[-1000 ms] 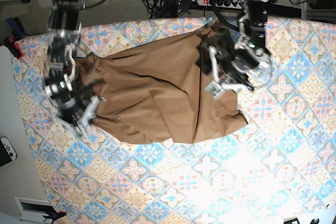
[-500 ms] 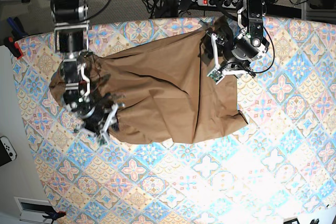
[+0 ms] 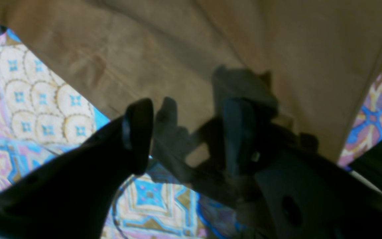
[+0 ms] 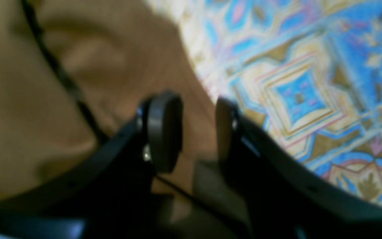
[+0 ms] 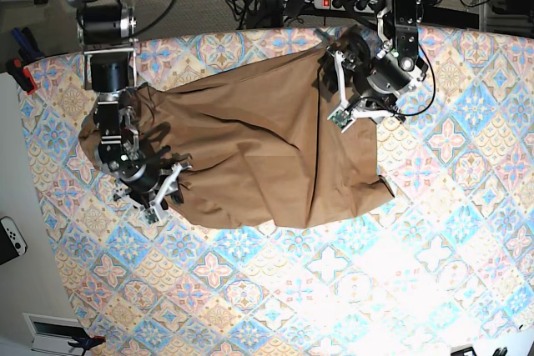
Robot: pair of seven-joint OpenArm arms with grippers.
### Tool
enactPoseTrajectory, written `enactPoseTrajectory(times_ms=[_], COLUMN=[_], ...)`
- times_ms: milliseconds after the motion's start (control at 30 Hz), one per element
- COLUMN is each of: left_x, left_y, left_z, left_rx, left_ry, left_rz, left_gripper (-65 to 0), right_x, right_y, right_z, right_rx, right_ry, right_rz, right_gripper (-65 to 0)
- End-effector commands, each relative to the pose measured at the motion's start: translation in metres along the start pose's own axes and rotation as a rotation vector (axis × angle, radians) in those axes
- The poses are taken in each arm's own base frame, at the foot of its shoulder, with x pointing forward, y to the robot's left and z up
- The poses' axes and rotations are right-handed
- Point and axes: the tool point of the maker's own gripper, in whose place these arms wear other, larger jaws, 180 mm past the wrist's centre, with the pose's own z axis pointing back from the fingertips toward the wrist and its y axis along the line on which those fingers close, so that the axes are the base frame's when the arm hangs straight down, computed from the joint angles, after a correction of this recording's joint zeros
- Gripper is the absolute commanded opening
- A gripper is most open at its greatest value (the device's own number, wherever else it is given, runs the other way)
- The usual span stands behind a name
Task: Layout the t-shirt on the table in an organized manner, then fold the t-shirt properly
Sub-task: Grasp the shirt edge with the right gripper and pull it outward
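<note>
While the tan t-shirt (image 5: 267, 143) lies rumpled across the far half of the table (image 5: 350, 289), both grippers hover over its side edges, left gripper (image 3: 191, 129) and right gripper (image 4: 197, 129) parted, grasping nothing. Each should pinch a hem edge, then pull outward evenly.

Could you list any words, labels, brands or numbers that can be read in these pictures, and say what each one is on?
None: no readable text shows in any view.
The t-shirt is plain brown, with no print or label visible.
The table cloth carries only tile patterns.
The power strip beyond the table is too small to read.
</note>
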Motion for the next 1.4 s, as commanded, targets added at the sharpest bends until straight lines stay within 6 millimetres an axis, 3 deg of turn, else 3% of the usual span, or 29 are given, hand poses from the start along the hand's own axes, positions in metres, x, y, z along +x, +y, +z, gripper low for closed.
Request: enactPoseTrajectory(times_ms=[0, 67, 333, 467, 567, 733, 800, 967, 1100, 1267, 1367], left_x=[0.007, 0.006, 0.006, 0.006, 0.006, 0.006, 0.006, 0.005, 0.005, 0.002, 0.001], left_y=[0.002, 0.003, 0.003, 0.003, 0.003, 0.003, 0.003, 0.003, 0.003, 0.0, -0.003], left_z=[0.005, 0.005, 0.005, 0.005, 0.005, 0.005, 0.005, 0.005, 0.004, 0.004, 0.003], left_rx=[0.013, 0.014, 0.016, 0.016, 0.016, 0.016, 0.016, 0.017, 0.015, 0.007, 0.002], left_ry=[-0.028, -0.026, -0.024, -0.024, -0.024, -0.023, -0.023, -0.022, -0.021, -0.014, -0.011], left_rz=[-0.005, -0.004, -0.004, -0.004, -0.004, -0.003, -0.003, -0.004, -0.004, -0.003, -0.004], left_gripper=[-33.8, -33.8, -33.8, -33.8, -33.8, -33.8, -33.8, -33.8, -33.8, -33.8, -33.8], right_x=[0.018, 0.014, -0.002, -0.014, -0.028, -0.034, -0.03, -0.017, -0.018, 0.021, 0.026], right_y=[-0.014, -0.011, 0.031, 0.057, 0.063, 0.029, 0.008, -0.017, -0.048, -0.073, -0.076], right_z=[0.0, -0.005, -0.019, -0.024, -0.025, -0.021, -0.017, -0.013, -0.001, 0.002, 0.003], right_rx=[-0.023, -0.011, 0.091, 0.154, 0.159, 0.057, -0.004, -0.101, -0.183, -0.238, -0.247], right_ry=[-0.01, 0.008, 0.064, 0.106, 0.162, 0.234, 0.241, 0.206, 0.185, 0.118, 0.106], right_rz=[0.022, 0.025, 0.147, 0.24, 0.374, 0.551, 0.544, 0.409, 0.275, 0.234, 0.23], right_gripper=[-43.7, -43.7, -43.9, -44.1, -45.2, -65.0, -65.0, -65.0, -65.0, -65.0, -65.0])
